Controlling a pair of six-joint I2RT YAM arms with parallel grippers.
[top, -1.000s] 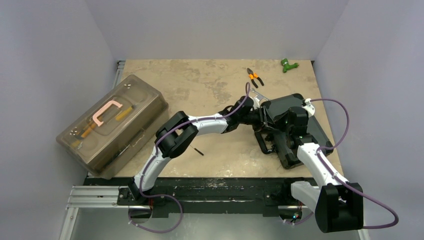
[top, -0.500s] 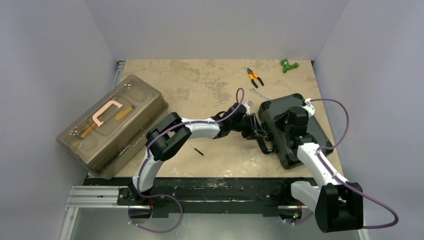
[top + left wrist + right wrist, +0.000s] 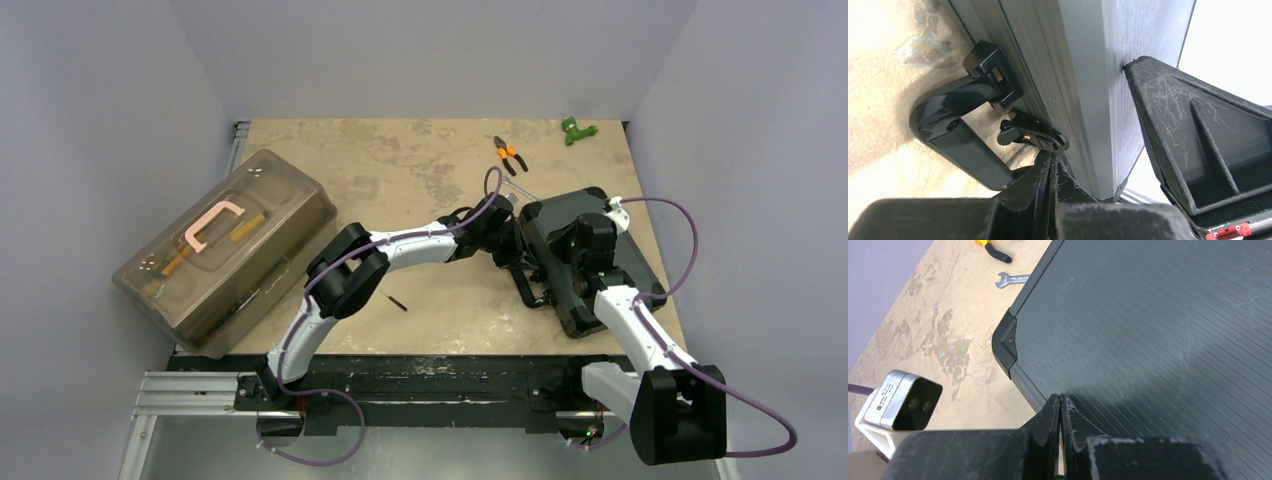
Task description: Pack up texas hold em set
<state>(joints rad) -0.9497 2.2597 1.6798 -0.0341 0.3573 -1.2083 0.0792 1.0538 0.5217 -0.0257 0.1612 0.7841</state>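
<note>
Left end effector (image 3: 1050,167) came back, now shut and empty.
It pokes the latch (image 3: 1031,135) of the case (image 3: 560,215) at 3 o'clock to lock it; right end effector (image 3: 1061,401), shut too, presses the lid (image 3: 1148,315) down.

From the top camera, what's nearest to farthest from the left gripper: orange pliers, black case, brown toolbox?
1. black case, just right of the left gripper
2. orange pliers, farther back
3. brown toolbox, far left

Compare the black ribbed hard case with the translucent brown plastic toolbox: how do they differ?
The black case is opaque and smaller; the brown toolbox is see-through and larger. The case's handle is black, the toolbox's handle pink. Both are rectangular, with lids down.
</note>
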